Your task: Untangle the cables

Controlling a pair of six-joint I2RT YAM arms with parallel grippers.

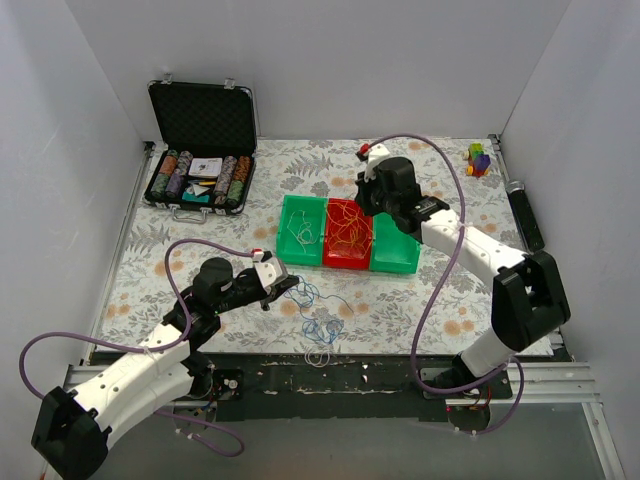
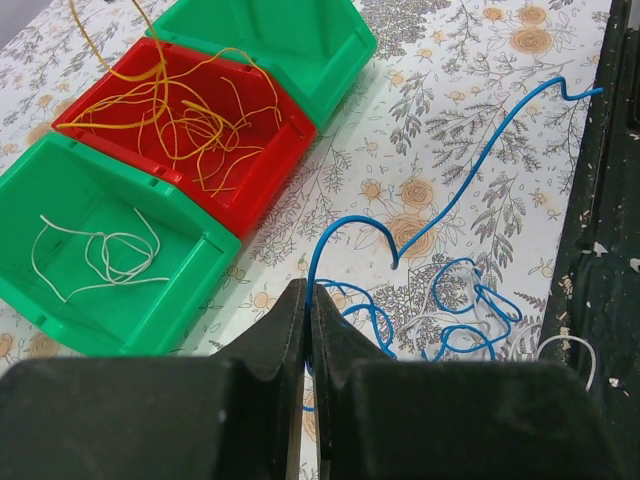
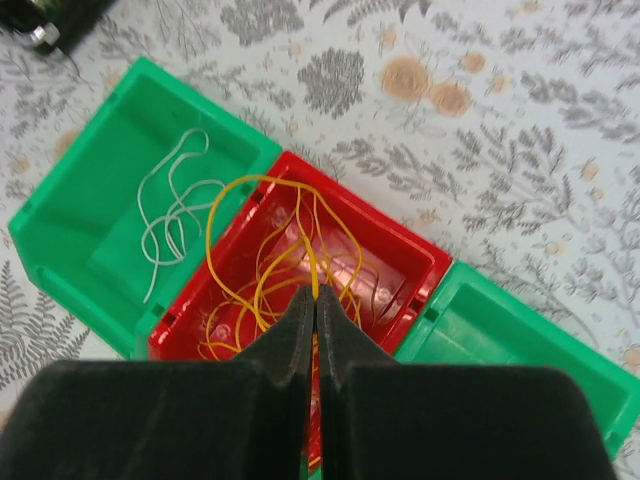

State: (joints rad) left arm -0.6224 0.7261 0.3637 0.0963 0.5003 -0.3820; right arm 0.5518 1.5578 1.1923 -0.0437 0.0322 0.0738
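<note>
Wrist views only: left fingers pinch blue cable; right fingers pinch yellow cable.

Open chip case, toy blocks

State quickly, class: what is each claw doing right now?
Left claw: closed on the blue cable.
Right claw: closed on a yellow cable.

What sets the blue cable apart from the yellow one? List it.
The blue cable sprawls on the table; the yellow cable rises from the red bin. The left tool pinches the blue cable, the right tool the yellow cable. Both are thin wires, gripped in shut tools.
</note>
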